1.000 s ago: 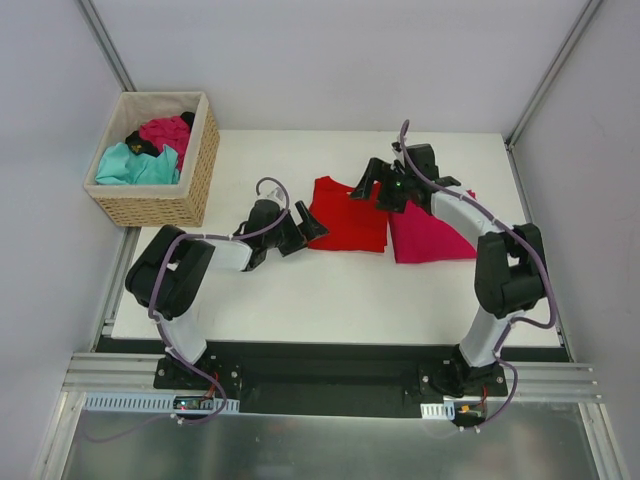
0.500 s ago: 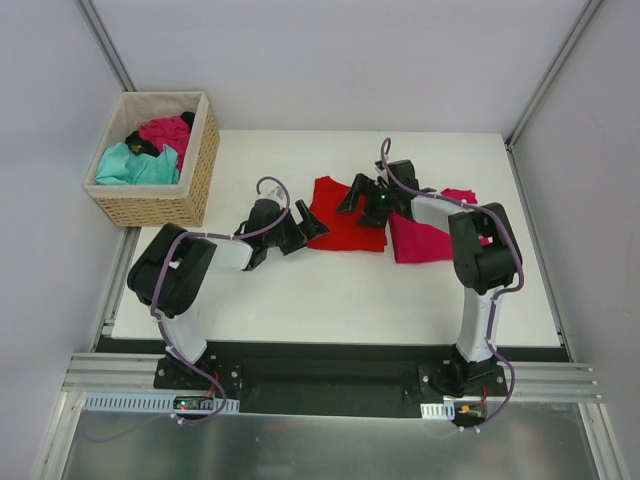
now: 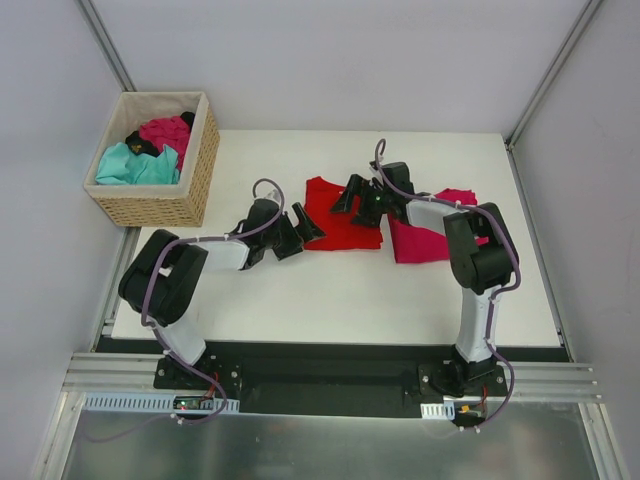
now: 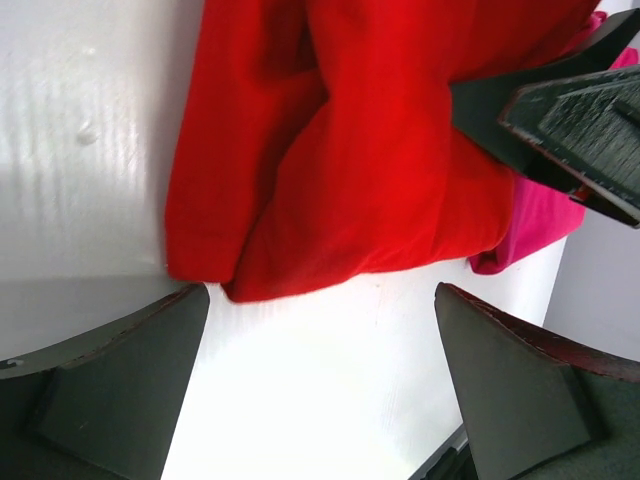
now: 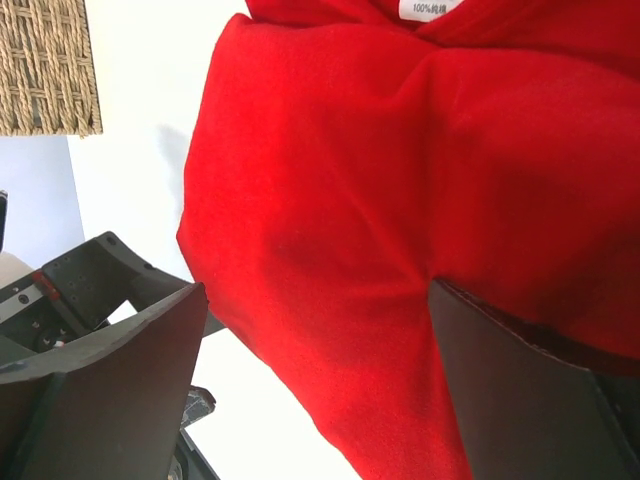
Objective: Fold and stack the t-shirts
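Observation:
A bright red t-shirt point(image 3: 340, 220) lies folded in the middle of the table, and a pinkish crimson t-shirt point(image 3: 430, 238) lies folded just to its right, touching it. My right gripper point(image 3: 356, 202) hovers open over the red shirt's middle and right part; in the right wrist view the red t-shirt point(image 5: 400, 200) fills the space between the fingers point(image 5: 110, 380). My left gripper point(image 3: 305, 225) stands open at the shirt's left edge. In the left wrist view the red t-shirt point(image 4: 350, 150) lies just beyond the fingertips, only bare table between them, with the crimson t-shirt point(image 4: 540, 225) behind.
A tan wicker basket point(image 3: 195, 175) stands off the table's back left corner, holding teal point(image 3: 135, 165), magenta point(image 3: 165, 130) and black point(image 3: 140, 143) shirts. The basket point(image 5: 50, 60) also shows in the right wrist view. The table point(image 3: 330, 290) ends near the arm bases.
My right gripper has moved down and a little left, farther over the red shirt, its arm folding in. The left gripper has barely shifted. Both stayed open.

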You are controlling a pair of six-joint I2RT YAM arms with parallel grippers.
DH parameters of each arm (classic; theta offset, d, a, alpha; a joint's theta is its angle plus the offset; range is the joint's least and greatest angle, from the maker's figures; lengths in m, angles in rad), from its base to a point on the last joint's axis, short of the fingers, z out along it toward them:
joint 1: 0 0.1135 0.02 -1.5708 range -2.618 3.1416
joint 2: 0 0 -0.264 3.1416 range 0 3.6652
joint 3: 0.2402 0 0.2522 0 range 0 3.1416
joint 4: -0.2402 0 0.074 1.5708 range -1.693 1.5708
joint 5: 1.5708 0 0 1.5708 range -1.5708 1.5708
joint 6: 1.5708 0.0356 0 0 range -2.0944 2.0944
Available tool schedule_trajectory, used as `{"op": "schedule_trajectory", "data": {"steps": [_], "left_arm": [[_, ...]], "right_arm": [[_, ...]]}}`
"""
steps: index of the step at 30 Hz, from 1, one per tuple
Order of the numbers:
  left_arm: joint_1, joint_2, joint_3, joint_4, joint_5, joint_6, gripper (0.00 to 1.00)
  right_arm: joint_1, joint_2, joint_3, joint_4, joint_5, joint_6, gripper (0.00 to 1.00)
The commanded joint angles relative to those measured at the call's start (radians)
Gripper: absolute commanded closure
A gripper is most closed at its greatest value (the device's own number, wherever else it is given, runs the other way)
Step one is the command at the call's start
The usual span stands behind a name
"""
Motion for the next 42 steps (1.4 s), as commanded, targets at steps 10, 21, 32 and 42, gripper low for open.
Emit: {"op": "schedule_trajectory", "data": {"steps": [10, 21, 32, 42], "left_arm": [[0.012, 0.130, 0.036, -0.247, -0.142, -0.016, 0.01], [0.028, 0.193, 0.096, -0.187, -0.122, -0.048, 0.50], [0.030, 0.142, 0.059, -0.186, -0.100, -0.046, 1.00], [0.030, -0.031, -0.103, -0.216, -0.062, -0.040, 1.00]], "right_arm": [[0.018, 0.014, -0.041, -0.027, 0.011, -0.001, 0.03], [0.017, -0.009, -0.061, -0.027, 0.001, -0.007, 0.03], [0.023, -0.015, -0.062, -0.023, 0.000, -0.001, 0.03], [0.049, -0.225, -0.122, -0.107, 0.078, -0.067, 0.03]]}}
